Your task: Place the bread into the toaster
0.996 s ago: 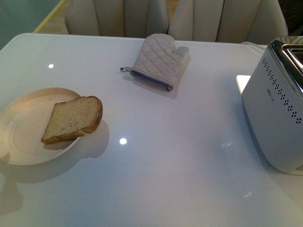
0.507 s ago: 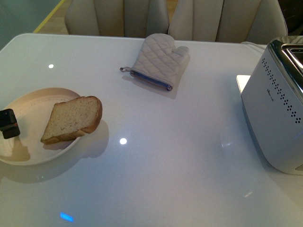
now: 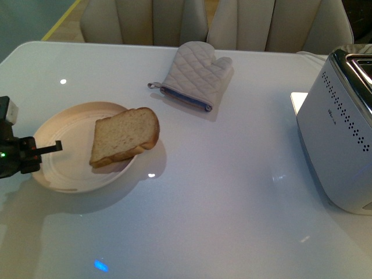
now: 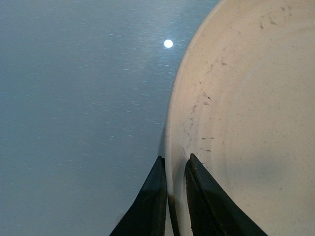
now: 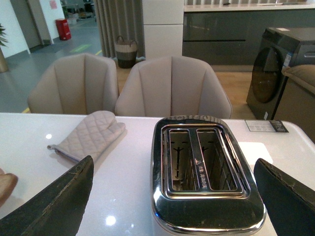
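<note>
- At 9 o'clock, left gripper (image 4: 175, 162) clamps the plate (image 3: 64, 174) rim, fingers (image 4: 147, 201) almost together.
- Toward 3 o'clock from those fingers, apart, the bread (image 3: 125, 135) leans on the opposite rim: light, soft, crumbly, likely best pinched gently across its crust.
- Beyond, right gripper (image 5: 172, 164) gapes empty before the toaster (image 3: 337, 145).

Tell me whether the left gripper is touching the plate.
Touching. In the left wrist view the left gripper pinches the rim of the plate between its fingers.
</note>
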Motion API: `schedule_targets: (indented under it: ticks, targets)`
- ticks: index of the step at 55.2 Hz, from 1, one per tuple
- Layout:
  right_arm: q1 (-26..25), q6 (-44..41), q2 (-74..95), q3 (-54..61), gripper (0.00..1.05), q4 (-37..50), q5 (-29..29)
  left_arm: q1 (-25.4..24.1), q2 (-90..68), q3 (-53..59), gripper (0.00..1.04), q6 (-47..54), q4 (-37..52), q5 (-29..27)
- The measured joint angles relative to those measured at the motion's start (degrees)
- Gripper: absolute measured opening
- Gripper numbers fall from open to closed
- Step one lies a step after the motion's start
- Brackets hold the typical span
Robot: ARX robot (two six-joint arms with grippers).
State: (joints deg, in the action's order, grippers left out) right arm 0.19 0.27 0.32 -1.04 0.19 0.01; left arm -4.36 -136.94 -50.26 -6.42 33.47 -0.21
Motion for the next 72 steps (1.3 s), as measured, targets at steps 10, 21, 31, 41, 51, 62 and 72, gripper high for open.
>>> schedule_targets:
  ticks: [10,21,31,41,51,62,72]
  targets:
    - [0.0,0.0,0.0,0.0,0.96,0.0,0.0,5.84,0.42,0.15,0.05,-2.86,-0.9,-0.57]
    - [0.0,0.0,0.0,0.0,0.96,0.0,0.0,13.03,0.52,-1.05,0.05,-5.07,-3.61,-1.29]
    - [0.0,0.0,0.0,0.0,0.96,0.0,0.0,15.89,0.11,-2.12,0.05,-5.03,-4.48,-1.38]
    - [0.0,0.0,0.0,0.0,0.96,0.0,0.0,18.6,-0.02,-2.86,0.05,-5.03,-5.11,-1.29]
    - [0.0,0.0,0.0,0.0,0.96,0.0,0.0,21.46,-0.28,-3.67,0.05,-5.03,-5.79,-1.16]
    - [0.0,0.0,0.0,0.0,0.96,0.0,-0.02,22.51,-0.31,-3.78,0.14,-4.98,-5.84,-0.61]
    - [0.0,0.0,0.0,0.0,0.96,0.0,-0.02,22.05,1.01,-1.01,0.41,-5.11,-5.05,0.66]
